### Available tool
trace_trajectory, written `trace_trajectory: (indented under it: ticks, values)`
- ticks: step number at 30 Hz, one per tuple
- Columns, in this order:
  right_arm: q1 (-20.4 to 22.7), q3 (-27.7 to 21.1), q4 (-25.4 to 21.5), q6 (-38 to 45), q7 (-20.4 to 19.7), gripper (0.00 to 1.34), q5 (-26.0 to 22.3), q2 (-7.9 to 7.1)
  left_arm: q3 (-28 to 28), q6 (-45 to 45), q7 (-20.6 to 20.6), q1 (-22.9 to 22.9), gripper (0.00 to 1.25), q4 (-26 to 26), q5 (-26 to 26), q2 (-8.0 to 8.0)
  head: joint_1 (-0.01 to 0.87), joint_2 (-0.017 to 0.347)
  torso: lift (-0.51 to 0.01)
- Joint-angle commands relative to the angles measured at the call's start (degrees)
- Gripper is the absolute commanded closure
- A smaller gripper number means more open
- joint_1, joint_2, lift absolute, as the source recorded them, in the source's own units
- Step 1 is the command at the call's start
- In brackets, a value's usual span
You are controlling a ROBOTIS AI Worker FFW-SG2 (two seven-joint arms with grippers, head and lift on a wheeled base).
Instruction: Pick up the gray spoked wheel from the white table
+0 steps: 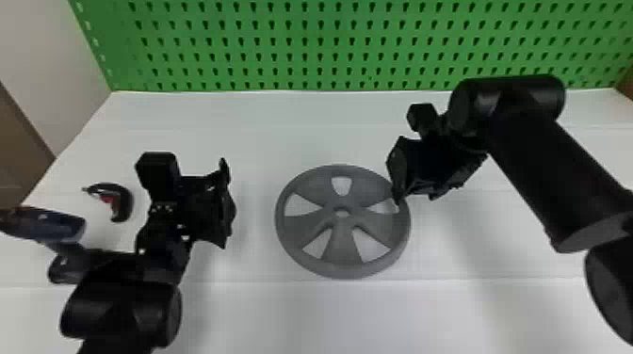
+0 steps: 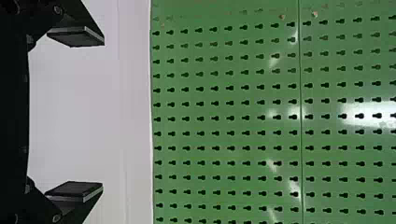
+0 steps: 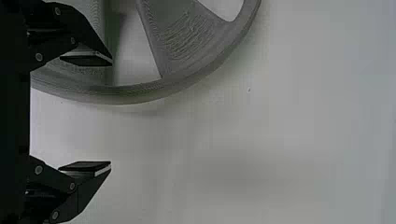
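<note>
The gray spoked wheel (image 1: pixel 342 235) lies flat on the white table (image 1: pixel 325 310). At its right edge is my right gripper (image 1: pixel 400 183), one fingertip above the wheel's rim in the head view. In the right wrist view that right gripper (image 3: pixel 109 114) stands open, one finger over the wheel (image 3: pixel 187 77) and the other beyond its rim over bare table. To the left of the wheel, apart from it, my left gripper (image 1: pixel 228 202) is parked; in the left wrist view the left gripper (image 2: pixel 102 114) is open with nothing between its fingers.
A green pegboard (image 1: pixel 306 42) rises behind the table. Left of the left gripper lie a small black and red tool (image 1: pixel 123 202) and a dark blue-handled tool (image 1: pixel 59 227), the latter close to the left arm.
</note>
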Motion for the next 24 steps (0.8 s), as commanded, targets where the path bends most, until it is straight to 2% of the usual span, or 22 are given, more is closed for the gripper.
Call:
trace_trajectory:
  ticks: [1, 12, 24]
  values:
    - [0.3, 0.5, 0.0, -0.4, 0.9, 0.47, 1.4, 0.47, 0.1, -0.3, 0.0, 0.0, 0.18, 0.0, 0.1, 0.0, 0.77, 0.044, -0.098]
    - [0.8, 1.7, 0.1, -2.5, 4.1, 0.47, 3.7, 0.91, -0.4, -1.4, -0.1, 0.3, 0.18, 0.4, -0.1, 0.09, 0.77, 0.044, -0.098]
    - [0.6, 3.9, 1.4, -3.4, 5.7, 0.47, 4.5, 1.17, -0.7, -1.4, -0.1, 0.1, 0.18, 0.6, 0.0, 0.09, 0.77, 0.044, -0.098]
